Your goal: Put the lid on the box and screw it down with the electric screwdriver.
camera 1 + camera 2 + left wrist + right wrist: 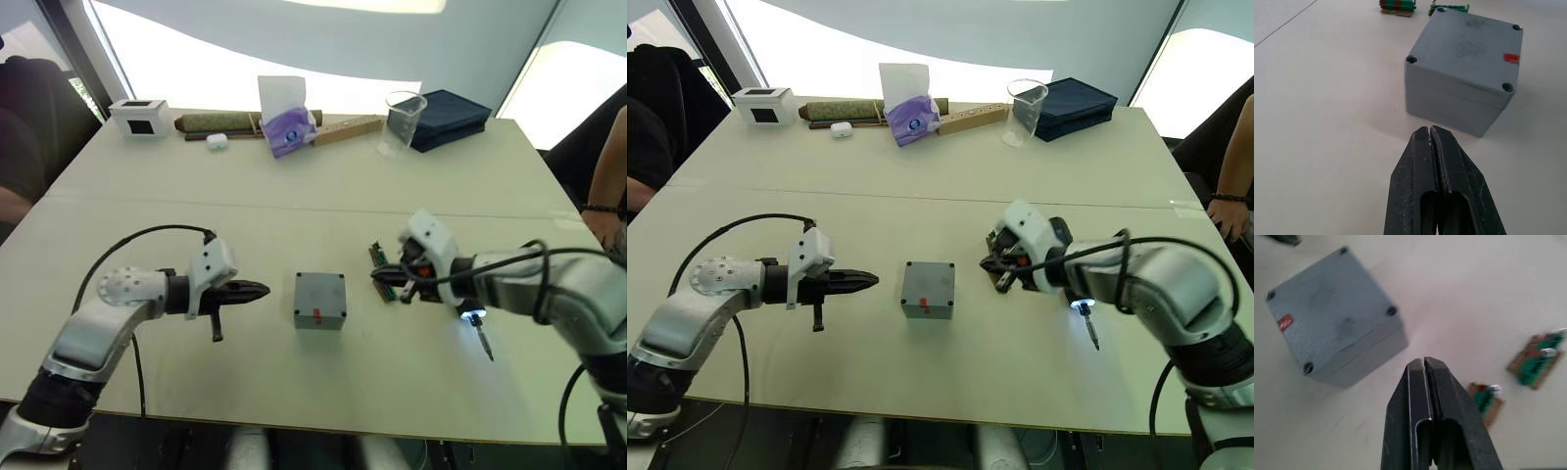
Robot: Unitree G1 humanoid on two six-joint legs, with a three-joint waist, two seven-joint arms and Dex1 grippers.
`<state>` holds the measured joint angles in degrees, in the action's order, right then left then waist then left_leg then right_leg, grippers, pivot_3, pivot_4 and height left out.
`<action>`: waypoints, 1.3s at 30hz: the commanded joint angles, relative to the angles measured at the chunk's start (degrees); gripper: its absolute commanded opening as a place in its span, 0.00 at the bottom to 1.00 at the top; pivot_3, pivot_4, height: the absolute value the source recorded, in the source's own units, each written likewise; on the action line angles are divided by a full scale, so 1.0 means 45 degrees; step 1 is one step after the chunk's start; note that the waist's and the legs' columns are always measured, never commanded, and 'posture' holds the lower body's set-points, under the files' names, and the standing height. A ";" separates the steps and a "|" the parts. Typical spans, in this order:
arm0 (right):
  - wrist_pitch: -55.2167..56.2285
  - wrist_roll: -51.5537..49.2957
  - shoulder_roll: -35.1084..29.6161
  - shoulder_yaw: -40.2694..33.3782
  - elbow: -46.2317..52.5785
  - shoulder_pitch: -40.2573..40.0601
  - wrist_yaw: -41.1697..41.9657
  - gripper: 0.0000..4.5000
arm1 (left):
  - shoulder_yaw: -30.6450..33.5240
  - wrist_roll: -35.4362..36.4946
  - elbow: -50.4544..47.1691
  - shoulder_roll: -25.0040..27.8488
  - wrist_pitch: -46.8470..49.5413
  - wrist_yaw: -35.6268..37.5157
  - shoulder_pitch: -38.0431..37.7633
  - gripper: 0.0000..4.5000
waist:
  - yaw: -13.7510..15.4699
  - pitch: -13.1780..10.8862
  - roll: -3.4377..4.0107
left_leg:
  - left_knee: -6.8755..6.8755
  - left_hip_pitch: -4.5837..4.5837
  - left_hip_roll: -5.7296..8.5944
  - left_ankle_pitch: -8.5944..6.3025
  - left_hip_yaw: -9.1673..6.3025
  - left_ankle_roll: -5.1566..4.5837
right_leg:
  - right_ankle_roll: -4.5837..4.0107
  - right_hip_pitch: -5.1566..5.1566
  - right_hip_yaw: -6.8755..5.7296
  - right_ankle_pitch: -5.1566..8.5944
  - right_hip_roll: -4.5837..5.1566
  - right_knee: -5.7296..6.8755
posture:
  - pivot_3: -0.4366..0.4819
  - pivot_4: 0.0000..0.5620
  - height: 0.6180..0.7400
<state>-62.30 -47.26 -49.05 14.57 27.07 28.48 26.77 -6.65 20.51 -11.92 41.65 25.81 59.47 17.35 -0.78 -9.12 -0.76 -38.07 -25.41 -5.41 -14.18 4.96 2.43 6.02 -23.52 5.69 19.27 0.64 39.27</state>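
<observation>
Centrally, near the front edge of the pale table point(294, 211), stands the grey box point(319, 311) with the lid point(320, 293) seated on top of it; a small red mark point(1511, 58) lies on the lid's face, with no lettering that can be read on it, and dark screw holes show at the lid's corners. To the left of the box, apart from it, the left gripper point(257, 290) points at the box, its two black fingers point(1420, 166) pressed together and holding nothing. To the right, the right gripper point(990, 262) points leftward toward the box, its fingers point(1418, 396) likewise closed together and empty. Small green circuit boards point(384, 272) lie on the table just beside and under the right gripper. On the near right, the electric screwdriver point(480, 333) sits at the right forearm, its thin bit directed down toward the table and a small light glowing near the tip; how it is held cannot be told. Along the far edge stand a white box with a black window point(138, 117), a purple and white packet point(286, 119), a clear cup point(402, 119) and a dark blue case point(451, 117). A person's hand point(605, 223) rests at the right edge of the table.
</observation>
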 commanded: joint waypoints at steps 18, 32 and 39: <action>-0.1075 0.0750 0.2000 -0.0250 0.1163 -0.0645 0.0782 0.01 | -0.1409 -0.1998 0.3916 -0.3056 -0.2056 -0.0709 0.2870 0.00 | -0.0001 0.0002 -0.0003 | -0.0021 0.0009 0.0002 0.0002 -0.0018 0.0002 | 0.0002 0.0013 -0.0008 -0.0001 -0.0011 0.0030 | 0.48 0.27 0.85; 0.0289 0.2554 0.0305 -0.0992 0.0062 0.0021 0.1886 0.01 | -0.1006 -0.1506 0.2601 -0.0902 -0.1786 0.1719 0.1706 0.00 | -0.0009 0.0002 -0.0002 | -0.0019 0.0013 0.0001 0.0002 -0.0013 0.0003 | 0.0001 0.0012 -0.0009 -0.0001 -0.0007 0.0030 | 0.48 0.27 0.85; 0.1607 0.3550 0.1532 -0.0525 -0.1578 0.0509 0.2333 0.01 | -0.1296 -0.0932 0.0811 -0.0591 -0.0776 0.2134 0.0959 0.00 | -0.0007 0.0002 -0.0002 | -0.0021 0.0012 0.0001 0.0002 -0.0012 0.0003 | 0.0001 0.0013 -0.0008 -0.0001 -0.0008 0.0032 | 0.48 0.27 0.85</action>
<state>-57.33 -32.45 -43.06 12.28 20.47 29.37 36.46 -12.67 15.34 -5.63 38.75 21.59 68.90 21.81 -0.81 -9.11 -0.77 -38.17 -25.35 -5.41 -14.17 4.91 2.44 6.03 -23.46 5.65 19.26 0.61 39.41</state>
